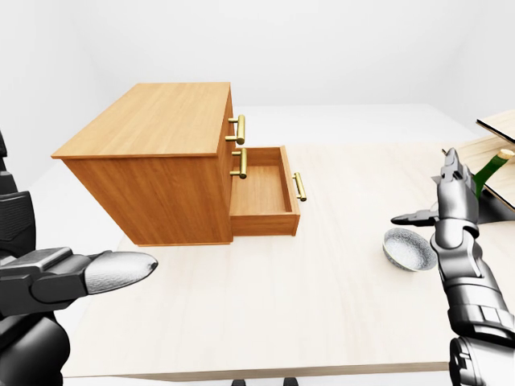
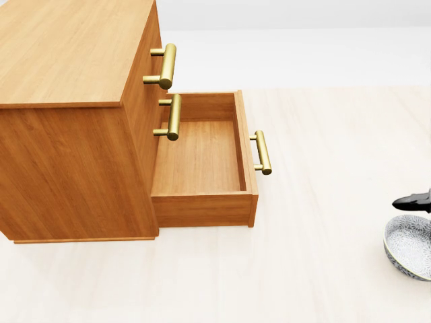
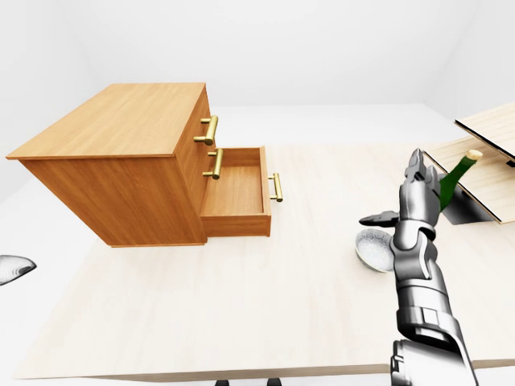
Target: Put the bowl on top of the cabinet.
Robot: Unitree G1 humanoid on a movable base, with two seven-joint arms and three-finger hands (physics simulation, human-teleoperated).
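A small grey patterned bowl [image 1: 406, 248] rests on the pale tabletop [image 1: 322, 289] to the right of the wooden cabinet [image 1: 161, 161]; the head view shows it at the right edge as bowl [image 2: 409, 246]. My right hand [image 1: 438, 201] stands upright just above and right of the bowl, open, with one fingertip [image 2: 412, 200] poking in over the bowl. Nothing is held. My left hand [image 1: 88, 272] hovers low at the left, open, far from the bowl. The cabinet's flat top [image 2: 67, 47] is bare.
The cabinet's lowest drawer [image 2: 202, 158] is pulled out and empty, with brass handles [image 2: 262, 153] sticking toward the right. A green bottle [image 3: 455, 177] leans by a wooden box [image 3: 491, 161] at the far right, behind the right hand.
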